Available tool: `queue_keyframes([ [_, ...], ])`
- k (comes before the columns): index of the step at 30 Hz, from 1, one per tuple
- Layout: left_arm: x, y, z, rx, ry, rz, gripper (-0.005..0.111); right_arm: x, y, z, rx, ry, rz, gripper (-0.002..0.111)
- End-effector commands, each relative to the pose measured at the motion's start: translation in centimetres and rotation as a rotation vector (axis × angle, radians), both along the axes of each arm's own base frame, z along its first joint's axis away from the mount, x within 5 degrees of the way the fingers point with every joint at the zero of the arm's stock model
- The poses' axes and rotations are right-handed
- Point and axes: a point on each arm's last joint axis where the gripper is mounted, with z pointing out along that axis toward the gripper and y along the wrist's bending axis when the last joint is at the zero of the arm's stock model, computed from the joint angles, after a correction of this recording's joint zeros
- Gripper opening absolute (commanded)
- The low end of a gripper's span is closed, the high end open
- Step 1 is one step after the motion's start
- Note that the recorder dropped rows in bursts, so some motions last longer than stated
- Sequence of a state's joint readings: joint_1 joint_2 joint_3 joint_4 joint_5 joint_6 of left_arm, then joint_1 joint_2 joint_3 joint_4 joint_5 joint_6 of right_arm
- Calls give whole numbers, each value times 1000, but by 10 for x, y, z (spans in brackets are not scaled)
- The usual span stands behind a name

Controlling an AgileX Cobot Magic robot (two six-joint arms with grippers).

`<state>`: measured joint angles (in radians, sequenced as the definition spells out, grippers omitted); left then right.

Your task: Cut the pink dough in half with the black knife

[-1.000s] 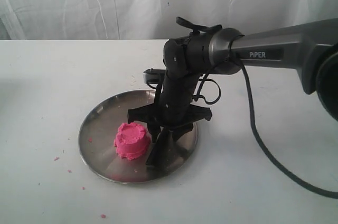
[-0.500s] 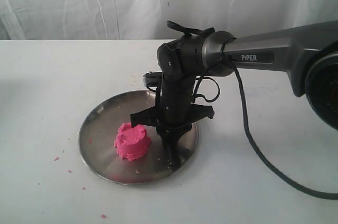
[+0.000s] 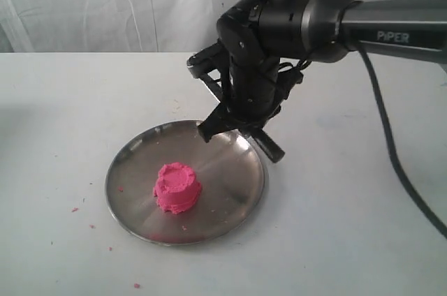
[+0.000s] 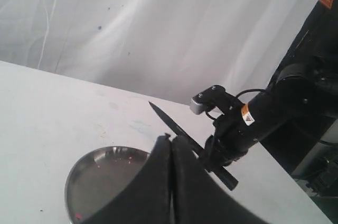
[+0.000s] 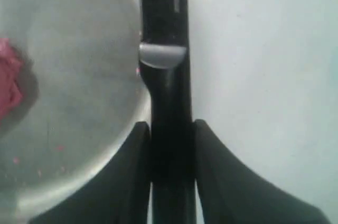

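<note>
The pink dough is one round mound on the left half of the steel plate; its edge shows in the right wrist view. My right gripper hangs above the plate's back right rim, shut on the handle of the black knife. The knife runs out between the fingers, over the plate's rim. From the left wrist, the knife slants in the air with its tip pointing away. My left gripper is shut on nothing and is out of the exterior view.
Small pink crumbs lie on the white table left of and in front of the plate. The right arm reaches in from the right, and its cable hangs down to the table. A white curtain closes off the back.
The right gripper has lifted the knife off the plate beside the dough, up and towards the back. The knife has turned from lying on the plate to a slant. The dough is unchanged.
</note>
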<state>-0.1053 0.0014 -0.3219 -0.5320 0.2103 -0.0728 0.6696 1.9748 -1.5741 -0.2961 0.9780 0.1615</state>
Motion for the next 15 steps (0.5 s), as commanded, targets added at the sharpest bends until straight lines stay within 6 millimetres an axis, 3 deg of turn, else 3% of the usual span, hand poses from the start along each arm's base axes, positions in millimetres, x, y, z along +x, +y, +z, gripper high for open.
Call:
queue_keyframes([
  [1, -2, -1, 3, -2, 0, -13, 8, -29, 0, 33, -186, 25, 343, 0],
  [8, -1, -11, 23, 257, 94, -144, 68, -82, 17, 85, -281, -125, 659, 0],
  [15, 17, -21, 74, 481, 262, -317, 61, -142, 14, 107, -365, -210, 864, 0],
])
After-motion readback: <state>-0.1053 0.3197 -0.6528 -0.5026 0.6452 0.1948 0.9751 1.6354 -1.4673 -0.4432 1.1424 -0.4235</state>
